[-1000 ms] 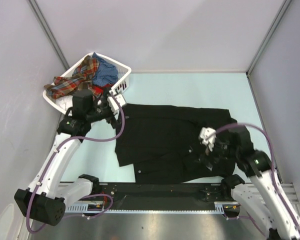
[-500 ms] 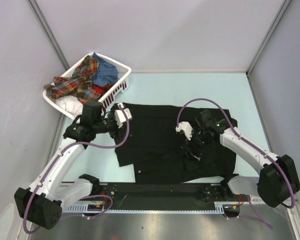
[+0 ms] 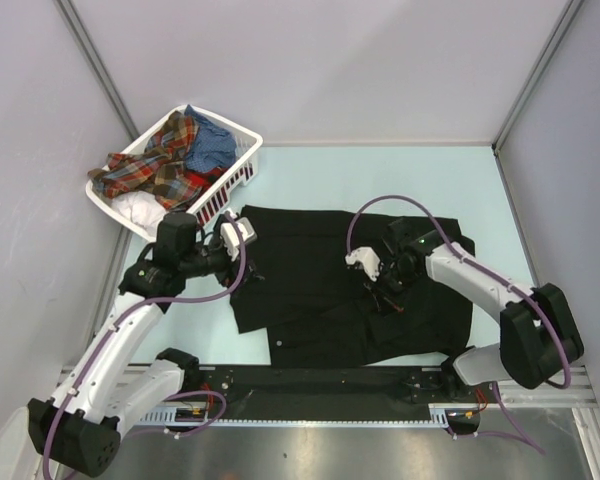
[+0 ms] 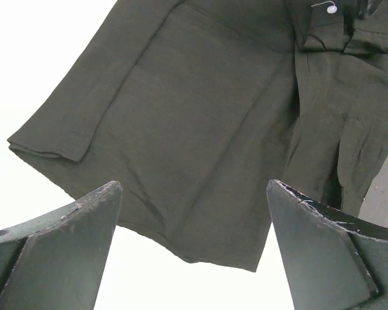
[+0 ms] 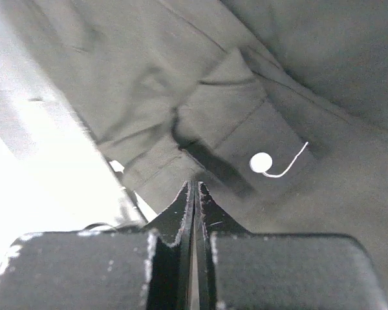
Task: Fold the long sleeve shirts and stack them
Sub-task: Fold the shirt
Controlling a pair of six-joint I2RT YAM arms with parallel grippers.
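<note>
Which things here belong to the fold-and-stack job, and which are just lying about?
Job: black shirt, spread flat; plaid shirt, blue garment, white garment, heaped together.
Just there: white basket holding those three; table under everything.

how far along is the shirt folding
Done: the black shirt lies spread on the table, nothing stacked. In hand: the left claw is open over its edge, the right claw shut at a cuff. Left: the plaid shirt, blue shirt and white shirt sit in the basket.
</note>
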